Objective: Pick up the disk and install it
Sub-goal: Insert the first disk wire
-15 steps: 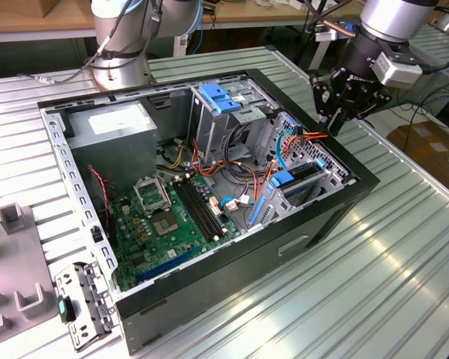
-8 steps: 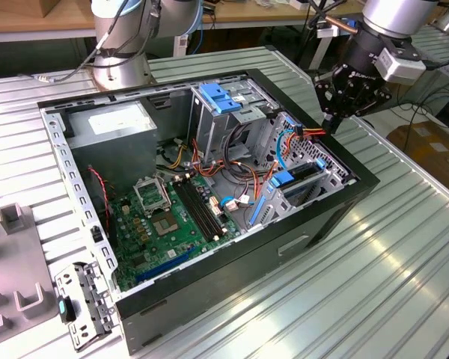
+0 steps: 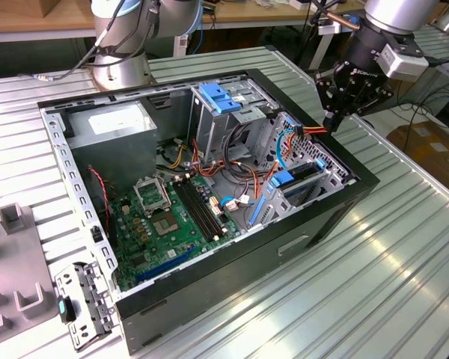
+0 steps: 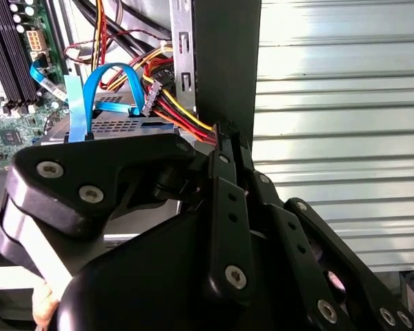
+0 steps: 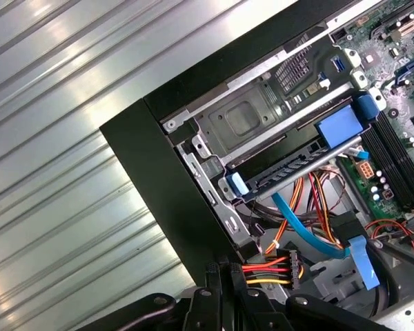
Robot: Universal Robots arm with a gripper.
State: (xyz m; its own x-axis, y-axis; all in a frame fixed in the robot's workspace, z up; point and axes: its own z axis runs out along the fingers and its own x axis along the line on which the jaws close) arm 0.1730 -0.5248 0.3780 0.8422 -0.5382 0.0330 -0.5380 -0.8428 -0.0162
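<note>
The computer case lies open on its side on the ribbed metal table, and I take it as the landmark. The gripper hangs just outside the case, above its front corner, on the exterior view's right. In both wrist views the fingers stand together, tips meeting, at a bundle of red, yellow and black power wires just inside the case wall. The tips pinch the wires. The gripper carries no disk.

The disk sits already inside the case, in the drive cage at the front corner, just under the gripper. In the exterior view I see its dark edge between blue rails, with a blue tab toward the motherboard. In the first wrist view the same dark drive lies in its slot under a grey metal tray, a blue tab at each end.

My judgement: the picking up and the sliding into the bay look done. What is left seems to be the cabling, because the power plug is held by its wires in the fingers and the thin blue data cable is loose inside the case.
</note>
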